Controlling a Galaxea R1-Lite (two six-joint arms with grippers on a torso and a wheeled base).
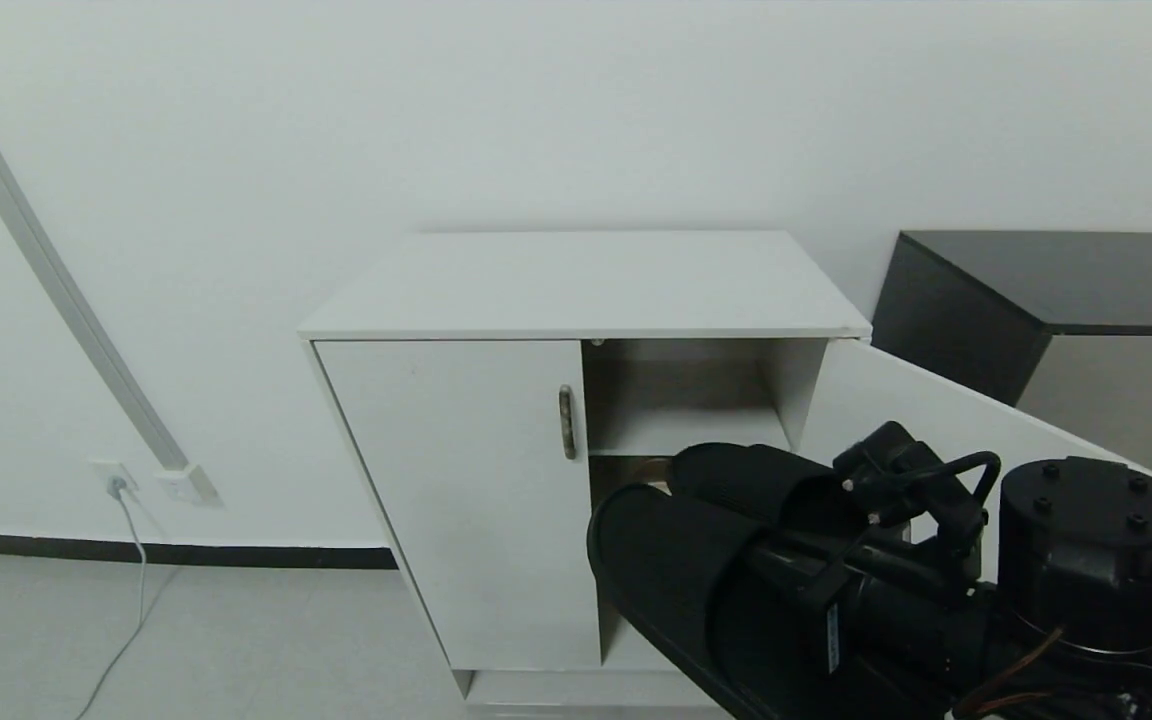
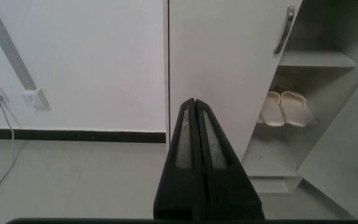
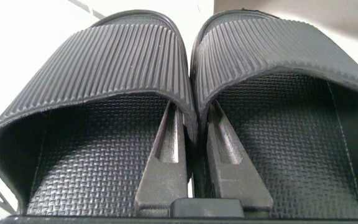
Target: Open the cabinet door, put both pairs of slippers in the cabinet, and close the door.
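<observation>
A white cabinet (image 1: 586,285) stands against the wall, its left door (image 1: 456,490) closed and its right door (image 1: 921,415) swung open toward me. A pair of black ribbed slippers (image 1: 696,560) hangs side by side in front of the open half. My right gripper (image 3: 194,165) is shut on them, one finger (image 3: 166,155) inside each slipper, pinching the two touching inner walls. In the left wrist view a pair of beige slippers (image 2: 284,109) rests on the cabinet's lower shelf. My left gripper (image 2: 194,109) is shut and holds nothing, low in front of the closed door.
A dark cabinet (image 1: 1056,290) stands right of the open door. A wall socket with a grey cable (image 1: 116,485) sits low on the left wall, and bare floor (image 1: 186,640) lies beside it. The closed door carries a metal handle (image 1: 566,422).
</observation>
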